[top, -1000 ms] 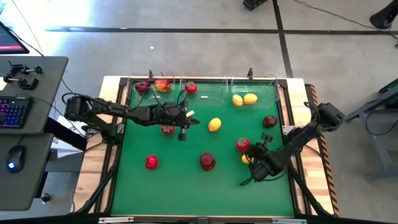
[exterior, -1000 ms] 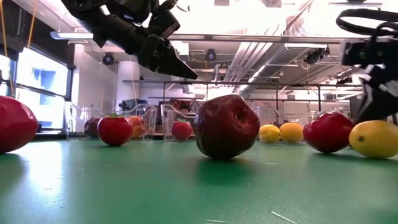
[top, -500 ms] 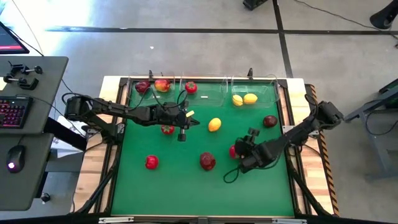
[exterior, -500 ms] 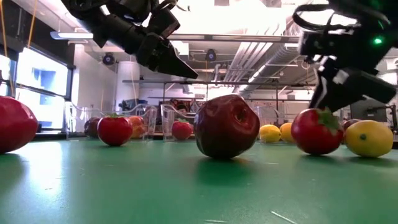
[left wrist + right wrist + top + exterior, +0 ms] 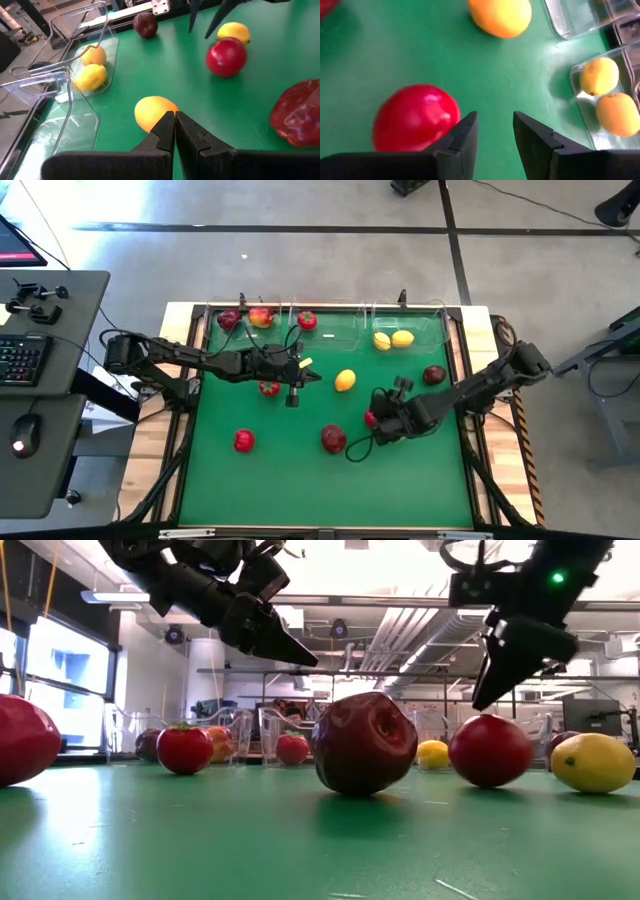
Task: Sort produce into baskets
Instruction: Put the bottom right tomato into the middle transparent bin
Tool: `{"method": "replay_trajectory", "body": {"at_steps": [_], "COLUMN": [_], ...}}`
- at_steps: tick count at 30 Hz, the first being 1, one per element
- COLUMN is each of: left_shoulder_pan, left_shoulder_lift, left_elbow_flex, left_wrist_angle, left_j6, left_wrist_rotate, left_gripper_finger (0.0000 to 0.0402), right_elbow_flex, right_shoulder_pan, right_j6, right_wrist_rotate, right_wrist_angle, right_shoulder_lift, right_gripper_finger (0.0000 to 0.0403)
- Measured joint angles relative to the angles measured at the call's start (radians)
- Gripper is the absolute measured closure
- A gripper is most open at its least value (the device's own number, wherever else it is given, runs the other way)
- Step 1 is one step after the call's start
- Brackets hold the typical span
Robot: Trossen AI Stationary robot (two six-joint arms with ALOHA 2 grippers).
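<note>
Green mat [image 5: 290, 475]: covers the table; loose produce lies on it

Baskets: three clear bins in a row along the far edge
- left bin [image 5: 245, 330]: a dark red apple and a red-orange one
- middle bin [image 5: 322, 330]: one bright red fruit [image 5: 307, 320]
- right bin [image 5: 410, 325]: two lemons [image 5: 392, 339]

Loose on the mat:
- lemon [image 5: 345, 380], near the centre
- dark red apple [image 5: 434, 375], towards the right edge
- dark red apple [image 5: 333, 439], at the front centre
- red fruit [image 5: 244, 440], front left
- red fruit [image 5: 269, 388], just beside the left arm
- bright red fruit [image 5: 490, 750], resting on the mat beside the right gripper
- lemon [image 5: 593, 762], just to the right of that red fruit

Left gripper [image 5: 175, 131]: raised above the mat left of centre, fingers pressed together, holding nothing

Right gripper [image 5: 494, 131]: low over the mat right of centre, fingers parted with mat showing between them; the bright red fruit sits beside one finger, not gripped
</note>
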Motion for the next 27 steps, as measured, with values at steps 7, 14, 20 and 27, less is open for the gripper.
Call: {"method": "replay_trajectory", "body": {"at_steps": [7, 14, 20, 27], "left_shoulder_pan": [0.000, -0.001, -0.010, -0.013], "left_shoulder_lift": [0.000, 0.000, 0.000, 0.000], "left_elbow_flex": [0.000, 0.000, 0.000, 0.000], "left_wrist_angle": [0.000, -0.001, -0.001, 0.000], "left_j6": [0.000, 0.000, 0.000, 0.007], "left_wrist_rotate": [0.000, 0.000, 0.001, 0.000], "left_gripper_finger": [0.0401, 0.0401, 0.0401, 0.0401], "right_elbow_flex": [0.081, 0.046, 0.022, 0.022], "right_shoulder_pan": [0.007, 0.025, 0.017, -0.006], "right_j6": [0.060, 0.281, 0.183, 0.133], "right_wrist_rotate": [-0.039, -0.057, -0.114, -0.137], "right_wrist_angle": [-0.098, -0.071, -0.046, -0.045], "right_shoulder_lift": [0.000, 0.000, 0.000, -0.001], "right_gripper_finger": [0.0276, 0.0208, 0.0182, 0.0186]}}
